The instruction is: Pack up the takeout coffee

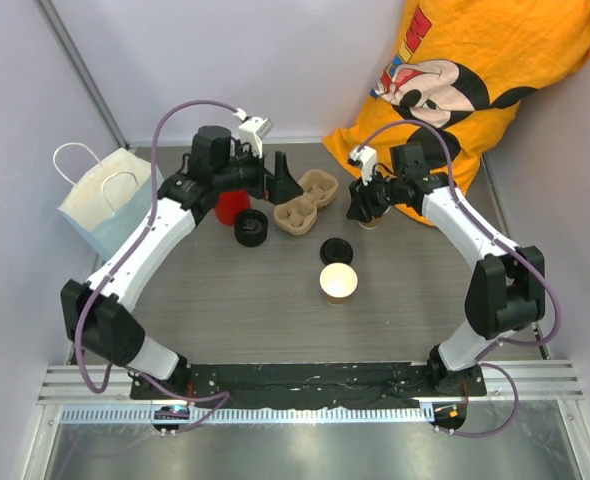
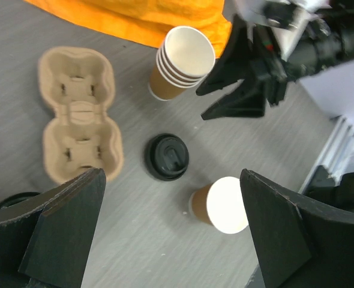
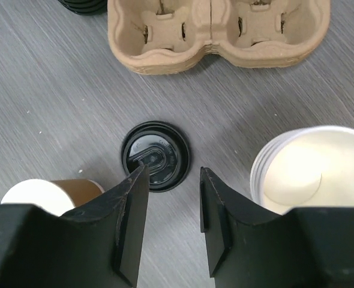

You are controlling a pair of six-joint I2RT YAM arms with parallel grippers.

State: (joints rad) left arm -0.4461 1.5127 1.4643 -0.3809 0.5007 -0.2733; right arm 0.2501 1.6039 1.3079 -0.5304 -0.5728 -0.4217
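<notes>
Paper bag (image 1: 95,203): white, with handles, on the table (image 1: 225,310), well left of the carrier tray (image 1: 307,200).
left gripper (image 1: 285,180): poised just left of the carrier tray; fingers (image 2: 63,234) spread wide, nothing between them.
red cup (image 1: 232,208): left of the carrier tray, partly under the left arm.
lid stack (image 1: 251,227): black, just left of the carrier tray, on its near side, beside the red cup.
carrier tray: brown pulp, two wells, all unfilled.
black lid (image 1: 336,250): flat on the table, near side of the carrier tray, between it and the kraft cup.
kraft cup (image 1: 338,283): upright, uncovered, white inside; nearer than the carrier tray, just beside the black lid.
right gripper (image 1: 360,208): just right of the carrier tray; fingers (image 3: 132,216) parted, grasping nothing, the black lid seen beyond the gap in the right wrist view.
cup stack (image 3: 312,168): nested kraft cups, right of the carrier tray, by the right gripper.
orange bag (image 1: 475,90): cartoon print, behind and right of the carrier tray.
</notes>
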